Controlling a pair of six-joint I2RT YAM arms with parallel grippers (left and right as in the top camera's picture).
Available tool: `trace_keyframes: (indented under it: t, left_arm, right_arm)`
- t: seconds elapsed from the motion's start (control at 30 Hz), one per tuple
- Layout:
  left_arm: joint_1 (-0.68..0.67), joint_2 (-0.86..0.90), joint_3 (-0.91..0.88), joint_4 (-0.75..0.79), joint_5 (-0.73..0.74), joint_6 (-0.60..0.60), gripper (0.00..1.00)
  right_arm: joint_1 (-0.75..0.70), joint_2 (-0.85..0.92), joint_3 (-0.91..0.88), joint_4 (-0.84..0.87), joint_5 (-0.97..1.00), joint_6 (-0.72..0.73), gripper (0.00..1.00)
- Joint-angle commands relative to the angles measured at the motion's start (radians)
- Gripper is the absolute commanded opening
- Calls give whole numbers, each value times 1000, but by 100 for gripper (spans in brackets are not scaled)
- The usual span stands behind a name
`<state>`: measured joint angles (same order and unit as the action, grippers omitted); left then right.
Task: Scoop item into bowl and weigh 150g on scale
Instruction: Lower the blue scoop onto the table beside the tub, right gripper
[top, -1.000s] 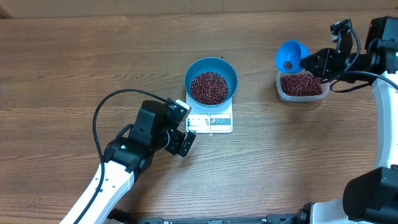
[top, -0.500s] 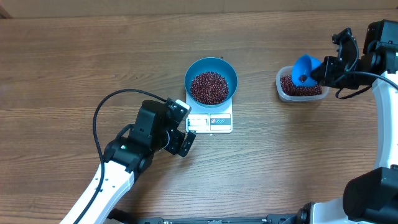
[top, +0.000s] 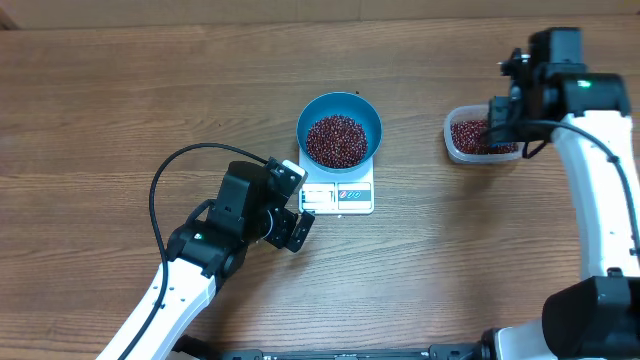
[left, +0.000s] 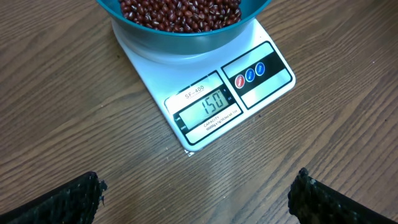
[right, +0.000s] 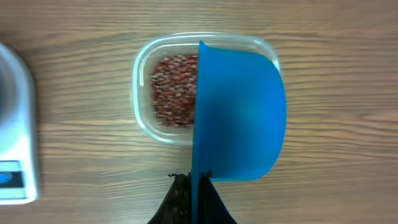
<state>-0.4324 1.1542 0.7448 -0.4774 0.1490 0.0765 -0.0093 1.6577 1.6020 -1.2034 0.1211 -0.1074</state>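
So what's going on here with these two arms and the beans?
The right gripper holds a blue scoop, tipped on edge over the clear tub of beans. The blue bowl of beans sits on the white scale, whose display reads 150, so the target seems met. The left gripper hangs open beside the scale, holding nothing.

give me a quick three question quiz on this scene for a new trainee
1. True or false: the round, deep, bright blue bowl of small dark red beans stands on the small white square digital scale.
2. Pick one: the right pincer holds the small blue plastic scoop above A) the clear plastic rounded tub, B) the bowl, C) the bare wood.
3. Fill in: the scale's display reads ___.

Key: 1 true; 2 A; 3 150.
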Motion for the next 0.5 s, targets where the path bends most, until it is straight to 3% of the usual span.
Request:
trace_keyframes:
  t: [0.0, 0.17, 0.47]
  left_arm:
    - [-5, -4, -3, 3, -2, -17, 100]
    - [-5, -4, -3, 3, -2, -17, 100]
    - [-5, -4, -3, 3, -2, -17, 100]
  right_arm:
    - [95, -29, 33, 5, 302, 34, 4]
    - [187, -29, 33, 5, 436, 33, 4]
    - [190, -29, 33, 21, 389, 61, 4]
